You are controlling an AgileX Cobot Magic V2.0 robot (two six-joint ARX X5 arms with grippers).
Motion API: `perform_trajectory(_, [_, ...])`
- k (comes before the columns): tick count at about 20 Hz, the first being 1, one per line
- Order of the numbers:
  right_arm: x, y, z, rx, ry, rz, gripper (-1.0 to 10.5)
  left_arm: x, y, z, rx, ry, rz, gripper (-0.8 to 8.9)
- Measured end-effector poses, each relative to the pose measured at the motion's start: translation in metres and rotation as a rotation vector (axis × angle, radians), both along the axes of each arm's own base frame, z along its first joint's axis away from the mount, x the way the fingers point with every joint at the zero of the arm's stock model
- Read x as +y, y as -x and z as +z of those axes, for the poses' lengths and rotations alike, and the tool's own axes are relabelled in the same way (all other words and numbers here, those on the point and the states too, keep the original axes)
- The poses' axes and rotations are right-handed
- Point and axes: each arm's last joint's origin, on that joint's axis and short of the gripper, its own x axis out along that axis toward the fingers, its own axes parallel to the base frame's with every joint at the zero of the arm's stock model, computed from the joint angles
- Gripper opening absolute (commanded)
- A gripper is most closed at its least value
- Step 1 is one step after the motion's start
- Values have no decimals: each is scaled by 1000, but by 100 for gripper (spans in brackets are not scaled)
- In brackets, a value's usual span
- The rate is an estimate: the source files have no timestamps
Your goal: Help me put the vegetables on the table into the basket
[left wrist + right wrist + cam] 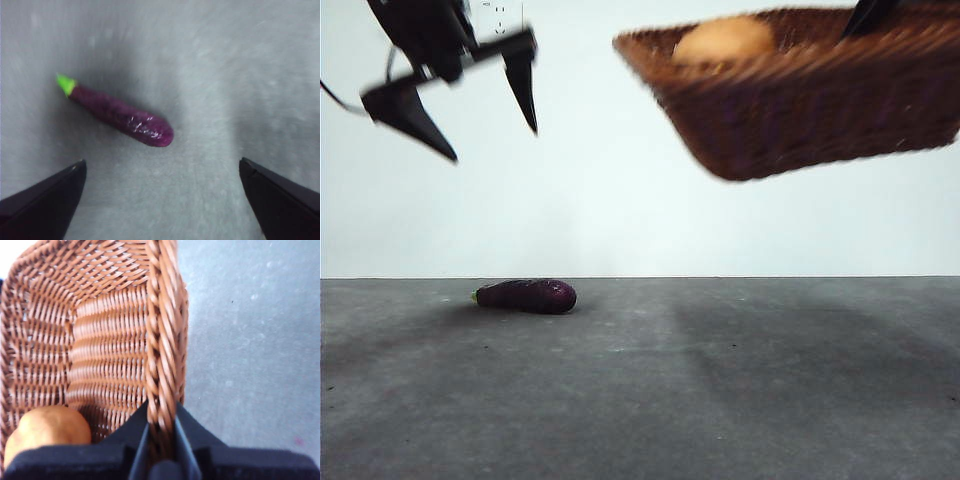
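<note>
A small dark purple eggplant [527,295] [120,115] with a green stem lies on the grey table [720,400]. High above it hangs my left gripper [490,140] [160,172], open, with nothing between its jaws. At the upper right the brown wicker basket [810,100] [100,355] is lifted off the table and tilted, and my right gripper [161,422] is shut on its braided rim. An orange-brown potato [723,42] [47,430] rests inside the basket. The corn cob is mostly out of view.
A pale blank wall stands behind the table's far edge.
</note>
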Motion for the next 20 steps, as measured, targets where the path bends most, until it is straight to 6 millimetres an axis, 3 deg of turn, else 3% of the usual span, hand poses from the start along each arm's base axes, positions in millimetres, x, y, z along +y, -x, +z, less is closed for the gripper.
perform_trajectory(4, [-9,25,8,-16,57,-20,-12,-12,-43,-23,125,63,65,534])
perform_trajectory(9, [-13,38,13,-51,85,-25,-12,-20,-73,-53,326,74,164,534])
perform_trajectory(11, [-13,39,12,-47,96,-18,-12,-21,-78,-66,357,92,206,534])
perform_trajectory(16, [-13,40,10,-38,137,7,-12,-21,-88,-75,348,168,295,530])
perform_trajectory(20, [-13,40,10,-51,154,20,-12,-20,-96,-99,402,166,328,530])
